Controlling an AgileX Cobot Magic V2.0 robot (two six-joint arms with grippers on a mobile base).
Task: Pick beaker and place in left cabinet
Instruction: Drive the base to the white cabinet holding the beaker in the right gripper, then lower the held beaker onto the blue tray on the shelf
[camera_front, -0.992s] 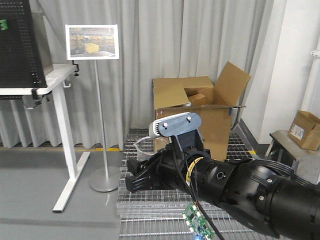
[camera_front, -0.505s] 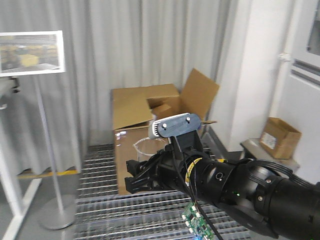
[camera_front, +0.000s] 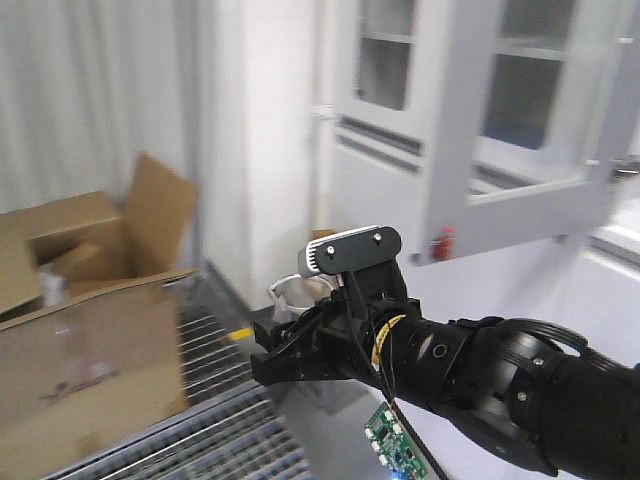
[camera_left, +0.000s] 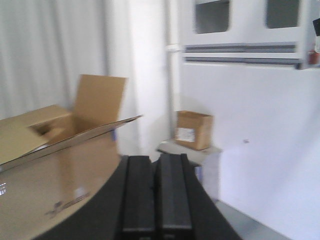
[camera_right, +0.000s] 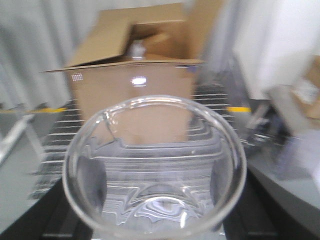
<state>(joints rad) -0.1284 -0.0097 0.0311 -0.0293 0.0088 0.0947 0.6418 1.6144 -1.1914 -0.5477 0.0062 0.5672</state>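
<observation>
a white wall cabinet (camera_front: 500, 130) with smooth flat panels and glass door panes fills the front view from twelve to three o'clock. at nine o'clock stands a big brown cardboard box (camera_front: 90, 330), flaps open, beside a ribbed metal grate floor (camera_front: 190, 440). the matte black right arm (camera_front: 480, 370) reaches in from four o'clock. its right gripper (camera_front: 278, 345) is clamped on the beaker (camera_front: 298, 292), just below centre. the beaker is clear, round, thin-walled glass with a thick rolled rim. its small spout sits at ten o'clock in the blurred right wrist view. the left gripper (camera_left: 155, 192) has flat black fingers pressed together.
</observation>
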